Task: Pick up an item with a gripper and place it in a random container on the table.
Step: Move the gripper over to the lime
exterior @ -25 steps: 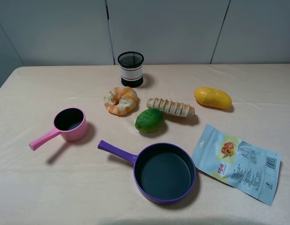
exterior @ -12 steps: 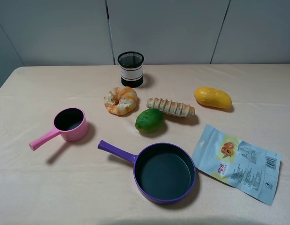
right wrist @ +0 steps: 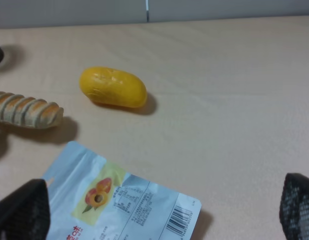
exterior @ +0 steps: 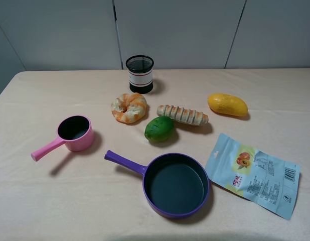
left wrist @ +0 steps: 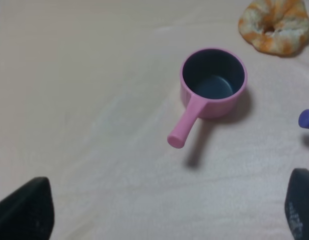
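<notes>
The bright green oval fruit (exterior: 159, 129) lies on the beige table (exterior: 44, 201), just behind the purple frying pan (exterior: 176, 185), which is empty with its handle pointing left. The pan's handle tip shows in the left wrist view (left wrist: 307, 119). Neither arm appears in the exterior high view. My left gripper (left wrist: 162, 220) hovers above the table near the pink saucepan, fingers wide apart and empty. My right gripper (right wrist: 159, 215) hovers over the snack bag, fingers wide apart and empty. The green fruit is out of both wrist views.
A pink saucepan (exterior: 74, 133) (left wrist: 212, 82) stands at the left. A black mesh cup (exterior: 140, 74) stands at the back. A ring-shaped bread (exterior: 129, 107) (left wrist: 275, 25), a striped bread roll (exterior: 182, 115) (right wrist: 25, 109), a yellow mango (exterior: 227, 104) (right wrist: 113, 87) and a pale blue snack bag (exterior: 253, 174) (right wrist: 119, 200) lie around.
</notes>
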You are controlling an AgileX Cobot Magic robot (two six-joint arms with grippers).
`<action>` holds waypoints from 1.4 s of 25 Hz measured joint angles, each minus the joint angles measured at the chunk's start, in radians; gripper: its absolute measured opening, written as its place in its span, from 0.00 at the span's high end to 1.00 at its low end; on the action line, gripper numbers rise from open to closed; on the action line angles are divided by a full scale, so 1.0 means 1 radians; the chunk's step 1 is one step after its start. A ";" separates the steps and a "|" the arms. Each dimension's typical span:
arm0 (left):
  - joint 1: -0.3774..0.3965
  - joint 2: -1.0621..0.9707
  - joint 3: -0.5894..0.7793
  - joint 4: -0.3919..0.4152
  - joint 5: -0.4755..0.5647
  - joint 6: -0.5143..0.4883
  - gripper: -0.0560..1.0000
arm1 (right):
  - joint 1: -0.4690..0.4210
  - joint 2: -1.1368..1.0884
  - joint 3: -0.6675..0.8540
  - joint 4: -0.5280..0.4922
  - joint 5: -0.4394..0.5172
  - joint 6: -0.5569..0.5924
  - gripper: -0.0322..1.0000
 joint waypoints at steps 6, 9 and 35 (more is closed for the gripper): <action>0.000 0.165 -0.057 0.000 0.000 0.001 0.07 | 0.000 0.000 0.000 0.000 0.000 0.000 0.30; 0.000 0.248 -0.097 0.000 0.000 0.002 0.07 | 0.000 0.000 0.000 0.000 0.000 0.000 0.30; 0.000 0.772 -0.282 -0.320 -0.083 0.215 0.08 | 0.000 0.000 0.000 0.000 0.000 0.000 0.30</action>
